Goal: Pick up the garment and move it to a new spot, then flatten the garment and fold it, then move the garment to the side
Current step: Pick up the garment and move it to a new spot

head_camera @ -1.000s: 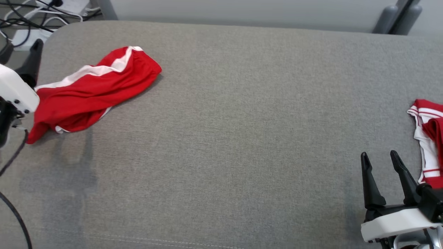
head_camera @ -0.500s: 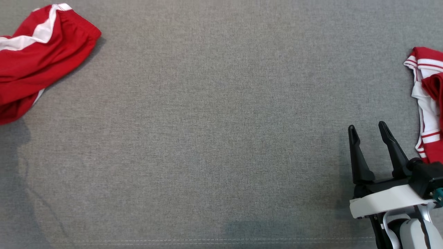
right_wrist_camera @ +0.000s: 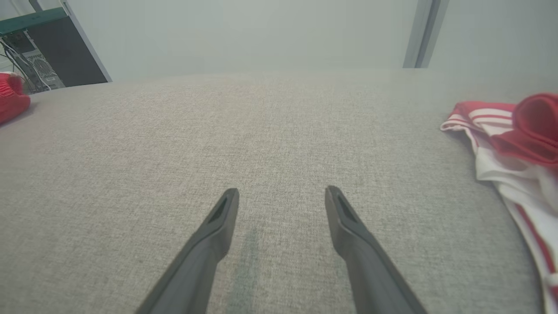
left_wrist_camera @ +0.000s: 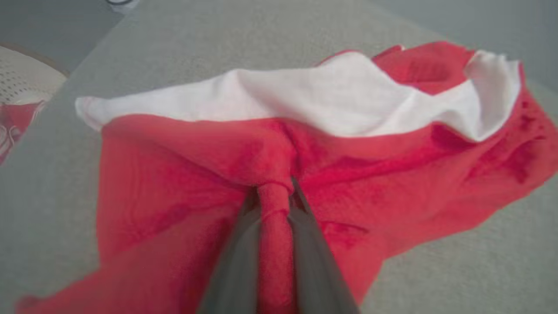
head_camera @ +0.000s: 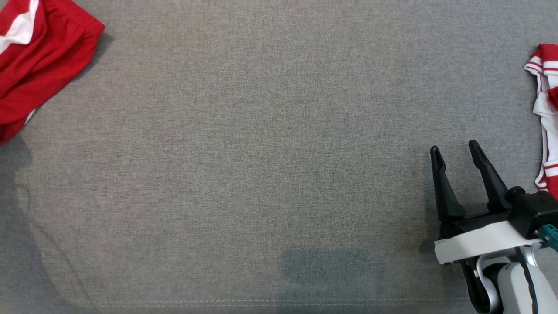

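Left gripper [left_wrist_camera: 274, 192] is clamping a rolled fold of the crumpled red fabric garment with a white panel [left_wrist_camera: 183, 174]. Its two dark fingers [left_wrist_camera: 235, 266] are pressing in on that fold from both sides, with the cloth bunching up between them. In the head view the garment [head_camera: 43, 61] is lying toward the far left of the grey woven-fabric surface [head_camera: 261, 152], partly running off frame.

Right gripper [head_camera: 455, 148] is hanging over the near right part of the surface. Its fingers are standing spread with nothing between them, and bare grey cloth is showing through the gap in its wrist view.

A second folded garment with red and white stripes [head_camera: 545, 113] is lying at the right edge. It is sitting just beside the right gripper, not touching it.
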Controlling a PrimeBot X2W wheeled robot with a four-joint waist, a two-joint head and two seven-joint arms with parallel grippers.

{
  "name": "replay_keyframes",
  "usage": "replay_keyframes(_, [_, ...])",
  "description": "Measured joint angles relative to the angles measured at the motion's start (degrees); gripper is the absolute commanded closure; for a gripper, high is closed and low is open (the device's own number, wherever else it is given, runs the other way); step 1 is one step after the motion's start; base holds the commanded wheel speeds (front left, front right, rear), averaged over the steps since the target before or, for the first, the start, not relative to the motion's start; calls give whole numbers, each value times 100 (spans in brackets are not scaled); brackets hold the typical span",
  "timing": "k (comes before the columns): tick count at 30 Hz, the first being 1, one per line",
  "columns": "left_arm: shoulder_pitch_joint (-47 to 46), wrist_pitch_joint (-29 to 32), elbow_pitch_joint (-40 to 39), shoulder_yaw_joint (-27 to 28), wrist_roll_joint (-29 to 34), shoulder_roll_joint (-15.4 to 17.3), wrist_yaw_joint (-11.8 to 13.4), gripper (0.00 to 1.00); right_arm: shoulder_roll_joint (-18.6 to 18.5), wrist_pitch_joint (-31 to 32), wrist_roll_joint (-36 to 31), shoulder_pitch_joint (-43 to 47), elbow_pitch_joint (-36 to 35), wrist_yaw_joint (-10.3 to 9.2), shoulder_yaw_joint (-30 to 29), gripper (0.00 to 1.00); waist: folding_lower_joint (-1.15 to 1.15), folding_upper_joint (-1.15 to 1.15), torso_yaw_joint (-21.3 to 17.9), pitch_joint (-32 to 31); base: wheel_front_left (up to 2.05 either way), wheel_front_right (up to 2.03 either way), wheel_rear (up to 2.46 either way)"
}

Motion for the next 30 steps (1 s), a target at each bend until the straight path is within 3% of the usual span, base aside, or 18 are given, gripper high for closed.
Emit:
replay_keyframes(11, [-65,-1882,-832,104,267,-43,-69,100,1,-76,60,29,114,0,-176,0,0,0,144,-507,0,0,0])
replay_keyframes(18, [1112,-2710,-2147,165,350,-352,485,100,9,-103,175,230,216,0,-179,0,0,0,180,-926,0,0,0])
replay_keyframes(22, [2120,-2966,-3169,41,457,-600,988,100,12,-107,207,266,213,0,-185,0,0,0,125,-1062,0,0,0])
replay_keyframes(27, [3100,-3047,-4225,-281,670,-813,1457,100,12,-124,276,314,226,0,-158,0,0,0,-41,-1143,0,0,0])
replay_keyframes(30, [3440,-2908,-4543,-611,856,-847,1583,100,18,-129,358,381,286,0,-111,0,0,0,-182,-1190,0,0,0])
